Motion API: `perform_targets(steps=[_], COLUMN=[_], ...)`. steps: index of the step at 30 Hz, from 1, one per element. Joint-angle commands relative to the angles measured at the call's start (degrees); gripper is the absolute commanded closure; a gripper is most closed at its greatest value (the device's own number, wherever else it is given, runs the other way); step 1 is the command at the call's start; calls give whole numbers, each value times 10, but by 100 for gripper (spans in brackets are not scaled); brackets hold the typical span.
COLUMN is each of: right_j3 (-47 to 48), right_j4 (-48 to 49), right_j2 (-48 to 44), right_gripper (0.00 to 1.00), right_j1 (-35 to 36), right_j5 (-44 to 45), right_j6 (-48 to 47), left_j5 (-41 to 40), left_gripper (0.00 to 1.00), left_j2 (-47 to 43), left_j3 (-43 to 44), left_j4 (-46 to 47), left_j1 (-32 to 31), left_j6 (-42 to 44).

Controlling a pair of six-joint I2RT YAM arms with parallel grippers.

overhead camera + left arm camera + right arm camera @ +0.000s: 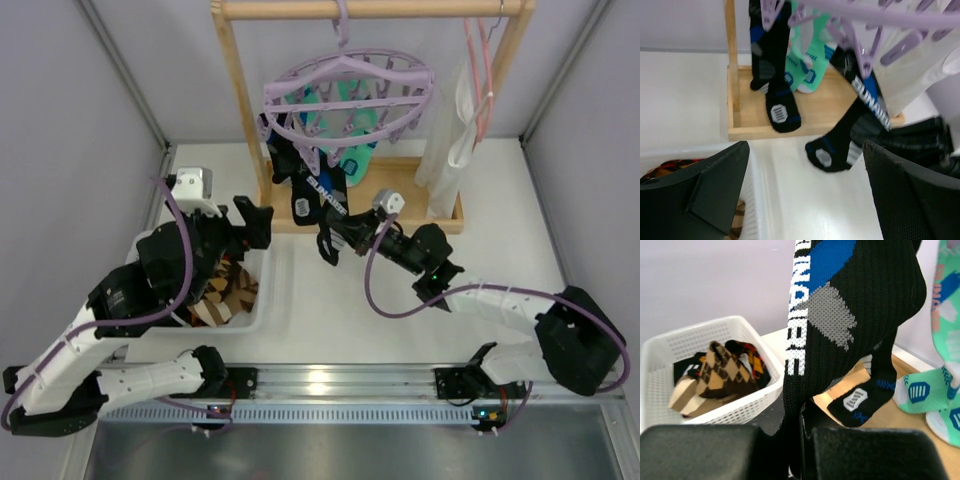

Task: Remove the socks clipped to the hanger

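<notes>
We find the right gripper (799, 442) clenched on the lower part of a black sock (840, 315) with blue and grey marks. The sock rises from between the fingers to a peg of the lavender hanger (352, 62) above. Beyond this gripper and to its right hang the teal-and-white socks (940, 370). To its left sits the white basket (715, 332), holding brown argyle socks (720, 370). We find the left gripper (805, 195) spread wide and empty, above the basket's far edge. A second black sock (775, 55) hangs ahead of it, clipped to the hanger.
</notes>
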Motion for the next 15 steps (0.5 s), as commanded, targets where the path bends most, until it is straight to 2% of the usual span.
perform_targets(steps=[1,5,8,11,15], right_j3=[-52,-77,-100,-137,-143], right_j4=[-30,-38,-29,-12,-18], right_j2=[-58,-85,-103,-137,-159], right_gripper=[100,100,100,100,100], right_j1=[5,18,31,30,31], right_j5=[-3,10,22,34,32], right_j6=[32,50,66,84,103], left_j5=[-18,-10,14,75,116], left_gripper=[2,2,2,2,2], left_j2=[73,170,212,236,257], left_j3=[89,185,220,231,219], left_j4=[20,21,27,51,88], left_j1=[1,1,1,1,1], left_j6=[-38,-58,-62,-63,-63])
